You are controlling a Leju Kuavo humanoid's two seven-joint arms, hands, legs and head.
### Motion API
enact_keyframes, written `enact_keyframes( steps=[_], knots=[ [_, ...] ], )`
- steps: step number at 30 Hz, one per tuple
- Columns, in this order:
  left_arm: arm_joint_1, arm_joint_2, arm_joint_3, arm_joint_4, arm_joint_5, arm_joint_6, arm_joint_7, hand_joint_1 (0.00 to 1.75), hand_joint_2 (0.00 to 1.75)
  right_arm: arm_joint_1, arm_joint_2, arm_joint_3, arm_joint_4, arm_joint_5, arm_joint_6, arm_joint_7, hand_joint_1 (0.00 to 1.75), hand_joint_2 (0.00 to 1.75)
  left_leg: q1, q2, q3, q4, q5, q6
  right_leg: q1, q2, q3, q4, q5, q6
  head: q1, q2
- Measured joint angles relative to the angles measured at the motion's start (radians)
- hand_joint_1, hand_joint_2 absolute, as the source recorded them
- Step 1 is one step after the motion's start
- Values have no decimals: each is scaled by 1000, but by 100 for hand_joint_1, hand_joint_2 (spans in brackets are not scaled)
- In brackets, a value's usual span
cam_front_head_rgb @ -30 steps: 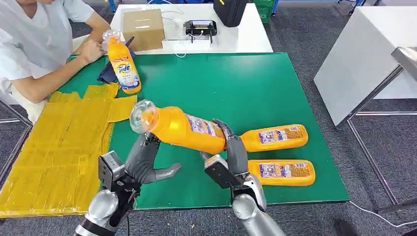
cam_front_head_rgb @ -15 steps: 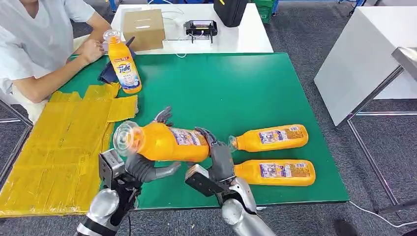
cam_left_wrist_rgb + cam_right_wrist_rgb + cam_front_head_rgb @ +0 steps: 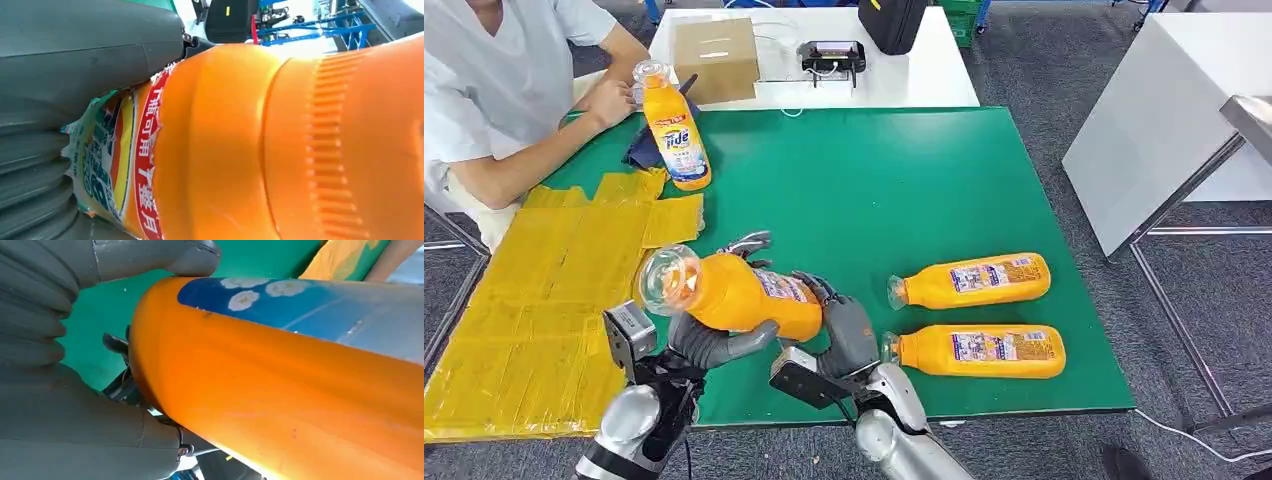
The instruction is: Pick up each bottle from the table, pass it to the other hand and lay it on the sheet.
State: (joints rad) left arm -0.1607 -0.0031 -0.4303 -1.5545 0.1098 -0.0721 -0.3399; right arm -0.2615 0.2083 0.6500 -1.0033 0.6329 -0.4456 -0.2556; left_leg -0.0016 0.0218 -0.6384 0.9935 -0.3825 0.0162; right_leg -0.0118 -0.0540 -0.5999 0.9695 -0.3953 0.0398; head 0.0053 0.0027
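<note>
Now bottle (image 3: 734, 293) nearer the sheet (image 3: 534, 310)

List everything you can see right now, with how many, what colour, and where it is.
held bottle: 1, orange with a clear cap, in the air over the green table's near edge, between both hands
lying bottles: 2, orange, side by side on the green table's right part
upright bottle: 1, orange, far left of the table, by the person
sheet: 1, yellow, on the left part of the table
green table: 1
cardboard box: 1, brown, on the white table behind
black device: 1, beside the box
person: 1, white top, seated far left
left hand: grey, under the held bottle
right hand: grey, at the bottle's base
</note>
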Motion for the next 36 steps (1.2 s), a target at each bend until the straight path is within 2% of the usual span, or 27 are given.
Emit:
enact_keyframes(
  steps=[9, 10, 11, 12, 15, 19, 21, 24, 27, 30, 34, 36],
  knots=[
    [1, 0, 3, 0, 2, 9, -5, 175, 175, -3, 0, 11, 7, -3, 0, 3, 175, 175, 0, 0, 0, 0, 0, 0, 0, 0, 0, 0, 0, 0, 0, 0],
    [1, 0, 3, 0, 2, 10, -5, 175, 175, -3, 0, 12, 8, -5, 0, 3, 161, 175, 0, 0, 0, 0, 0, 0, 0, 0, 0, 0, 0, 0, 0, 0],
    [1, 0, 4, 0, 2, 12, -6, 175, 175, -3, 0, 12, 8, -11, 0, 1, 17, 175, 0, 0, 0, 0, 0, 0, 0, 0, 0, 0, 0, 0, 0, 0],
    [1, 0, 4, 0, -4, 20, -10, 175, 175, -2, 0, 12, 8, -34, 6, -7, 0, 175, 0, 0, 0, 0, 0, 0, 0, 0, 0, 0, 0, 0, 0, 0],
    [-2, -2, 1, -2, -101, 78, -35, 175, 175, 7, 0, 3, -7, -177, 69, -54, 0, 175, 0, 0, 0, 0, 0, 0, 0, 0, -1, 0, 0, 0, 0, 0],
    [-29, 5, 1, -12, -378, 338, -31, 175, 175, 73, -13, -45, -147, -344, 50, -126, 0, 175, 0, -1, -1, 0, 0, 0, 0, 0, -1, 0, 0, 0, 0, 0],
    [-58, 14, 16, -9, -545, 456, 20, 175, 175, 108, -24, -75, -262, -352, 10, -140, 0, 175, 0, -1, -1, 0, 0, 0, 0, 0, -1, 0, 0, 0, 0, 0],
    [-137, 33, 45, 40, -1011, 587, 177, 175, 175, 165, -49, -122, -437, -331, -19, -137, 0, 175, 0, -2, -1, 0, 0, 0, 0, -1, -1, 0, 0, 0, 0, 0],
    [-229, 55, 57, 137, -1312, 567, 319, 175, 175, 195, -67, -151, -559, -318, -20, -136, 0, 175, 0, -1, -1, 0, 1, 0, 0, 0, -1, 0, 1, 0, 0, 0],
    [-293, 67, 69, 218, -1394, 557, 367, 175, 175, 215, -76, -168, -627, -315, -20, -139, 0, 175, 0, 1, -1, 0, 1, -1, 0, 0, -2, 0, 3, -2, 0, 0],
    [-394, 91, 71, 366, -1635, 463, 551, 175, 175, 225, -80, -177, -691, -295, -49, -157, 0, 175, 0, 0, -1, 0, 2, -1, 0, 0, -2, 0, 3, -2, 0, 0],
    [-465, 103, 72, 492, -1666, 439, 616, 175, 175, 225, -80, -182, -719, -280, -74, -164, 0, 175, 0, 1, -1, 0, 2, -1, 1, 0, -2, 1, 3, -2, 0, 0]
  ],
)
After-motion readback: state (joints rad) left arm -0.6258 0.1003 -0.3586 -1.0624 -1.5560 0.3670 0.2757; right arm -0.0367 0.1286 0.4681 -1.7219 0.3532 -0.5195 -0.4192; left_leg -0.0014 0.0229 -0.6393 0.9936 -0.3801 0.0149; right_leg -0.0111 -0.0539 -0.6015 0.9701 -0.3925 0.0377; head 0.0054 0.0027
